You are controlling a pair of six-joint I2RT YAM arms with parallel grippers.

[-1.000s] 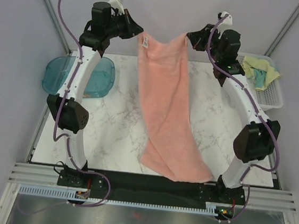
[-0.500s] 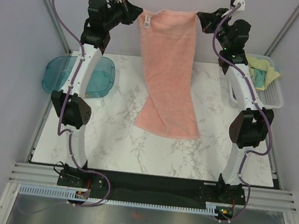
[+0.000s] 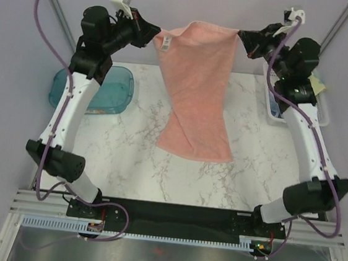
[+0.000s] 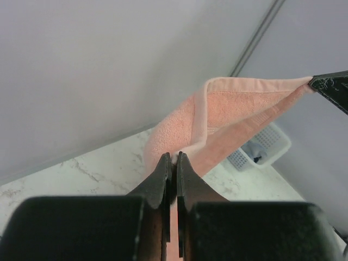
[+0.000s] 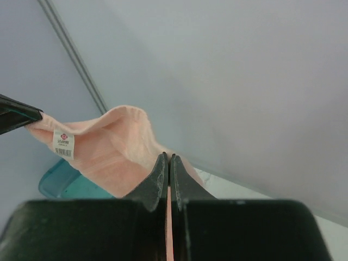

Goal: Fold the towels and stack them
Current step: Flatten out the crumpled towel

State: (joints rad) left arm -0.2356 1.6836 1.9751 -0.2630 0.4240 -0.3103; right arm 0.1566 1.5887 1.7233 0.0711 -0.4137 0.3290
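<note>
A salmon-pink towel (image 3: 197,83) hangs high above the table, stretched between both grippers, with its lower end resting on the marble top. My left gripper (image 3: 157,37) is shut on the towel's top left corner, next to the small white tag (image 3: 168,41). At the top right corner my right gripper (image 3: 242,34) is shut on the towel. The left wrist view shows the pink towel (image 4: 228,117) running from my shut left gripper (image 4: 174,157) across to the other gripper's tip. In the right wrist view the towel (image 5: 114,147) with its tag (image 5: 63,143) spreads beyond the shut right gripper (image 5: 167,157).
A teal translucent tray (image 3: 94,88) sits at the table's left edge behind the left arm. A white mesh basket (image 3: 316,111) stands at the right edge, partly hidden by the right arm, with a bit of pale yellow cloth (image 3: 319,83) showing. Grey walls enclose the back.
Both grippers have risen and spread apart with the towel's top edge. The towel's lower end has been drawn from the near edge up to mid-table.
</note>
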